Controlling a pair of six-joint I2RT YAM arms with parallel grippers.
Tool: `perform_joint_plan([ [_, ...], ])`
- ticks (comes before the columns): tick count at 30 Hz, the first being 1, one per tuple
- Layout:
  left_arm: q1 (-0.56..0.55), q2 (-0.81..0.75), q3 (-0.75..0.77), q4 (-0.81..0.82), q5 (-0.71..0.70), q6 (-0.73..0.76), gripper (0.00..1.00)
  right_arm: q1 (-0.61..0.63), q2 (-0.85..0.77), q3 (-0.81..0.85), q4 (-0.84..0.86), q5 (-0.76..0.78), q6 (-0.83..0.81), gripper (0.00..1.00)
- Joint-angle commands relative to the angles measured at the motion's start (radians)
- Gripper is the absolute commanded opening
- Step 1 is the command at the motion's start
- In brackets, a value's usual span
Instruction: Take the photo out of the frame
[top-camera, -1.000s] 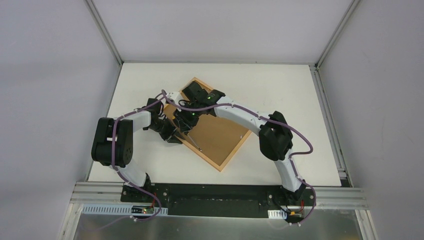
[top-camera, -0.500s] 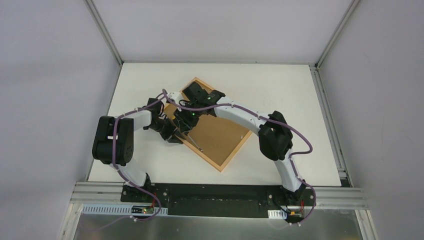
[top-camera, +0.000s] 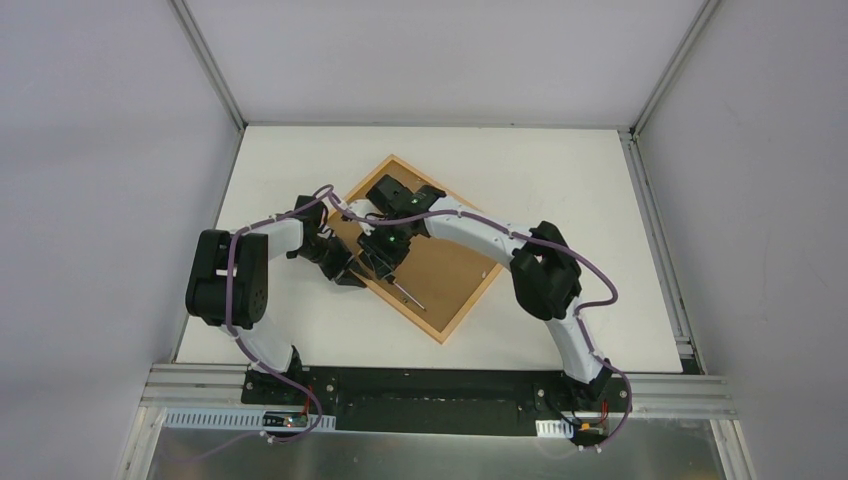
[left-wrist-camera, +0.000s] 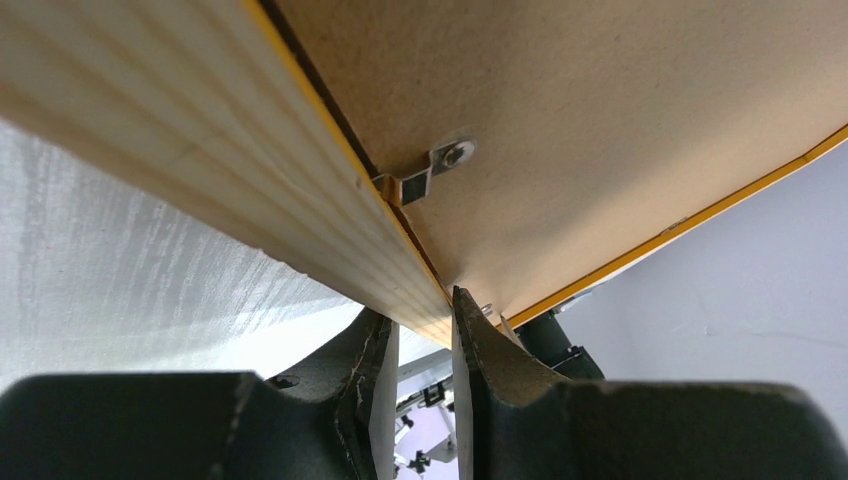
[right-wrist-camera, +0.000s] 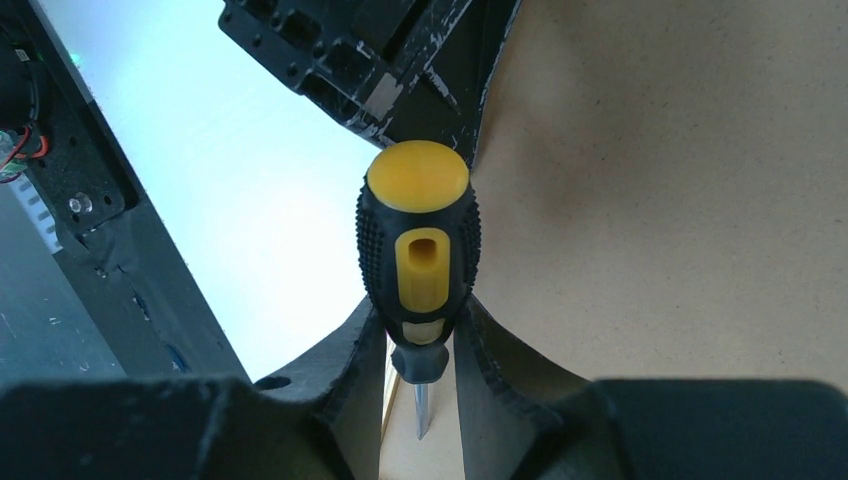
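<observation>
the frame (top-camera: 472, 306) lies back side up on the white table (top-camera: 560, 180), turned so its corners point like a diamond, one corner towards the arm bases. only its narrow orange border and pale wood rail show. inside the frame the brown board (top-camera: 445, 270) fills the whole opening, and a small metal clip (left-wrist-camera: 430, 170) on the frame's left rail reaches onto the board. the photo is not visible in any view (the board covers everything inside the frame), so i cannot tell where it sits.

the left claw (left-wrist-camera: 420, 315) is at the frame's left rail, nearly closed, with only a narrow gap between its fingers, and the pale wood rail runs down into that gap. it has the frame pinched by this rail, one finger on the outer side, the other on the board side.

the right claw (right-wrist-camera: 420, 320) hangs close to the frame's left rail, above the board. it is partly closed around the neck of a screwdriver (right-wrist-camera: 420, 230) with a black and yellow handle, one finger on each side of the grip. from above, the thin metal shaft (top-camera: 408, 296) sticks out over the board towards the frame's near corner, close to the left rail. whether its tip touches the board i cannot tell.
</observation>
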Motion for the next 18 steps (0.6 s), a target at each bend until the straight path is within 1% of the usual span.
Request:
perform_joint_plan([
  [1, 0.002, 0.040, -0.007, -0.005, -0.078, 0.075, 0.00, -0.008, -0.052, 0.015, -0.013, -0.016, 0.004, 0.00],
  [4, 0.002, 0.030, -0.001, -0.011, -0.083, 0.085, 0.00, -0.017, -0.132, -0.003, 0.036, -0.002, 0.081, 0.00],
  [6, 0.002, 0.029, -0.002, -0.014, -0.080, 0.084, 0.00, -0.025, -0.191, -0.034, 0.080, 0.075, 0.167, 0.00],
  [8, 0.001, 0.029, -0.008, -0.014, -0.080, 0.068, 0.00, -0.041, -0.255, -0.059, 0.079, 0.137, 0.248, 0.00],
  [10, 0.001, 0.027, -0.017, -0.015, -0.084, 0.042, 0.00, -0.053, -0.313, -0.087, 0.059, 0.250, 0.349, 0.00],
  [11, 0.000, 0.023, -0.025, -0.013, -0.086, 0.019, 0.00, -0.061, -0.346, -0.105, 0.039, 0.249, 0.354, 0.00],
  [12, 0.001, 0.017, -0.034, -0.012, -0.087, -0.006, 0.00, -0.062, -0.385, -0.141, 0.031, 0.285, 0.356, 0.00],
  [13, 0.001, 0.008, -0.043, -0.012, -0.091, -0.043, 0.00, -0.067, -0.427, -0.185, 0.032, 0.356, 0.402, 0.00],
  [15, 0.001, -0.020, -0.070, -0.009, -0.105, -0.136, 0.00, -0.090, -0.527, -0.285, 0.043, 0.435, 0.479, 0.00],
  [17, 0.001, -0.054, -0.109, -0.006, -0.125, -0.258, 0.00, -0.123, -0.620, -0.366, 0.033, 0.539, 0.598, 0.00],
  [18, 0.001, -0.071, -0.128, -0.005, -0.131, -0.331, 0.00, -0.146, -0.663, -0.395, 0.009, 0.558, 0.643, 0.00],
])
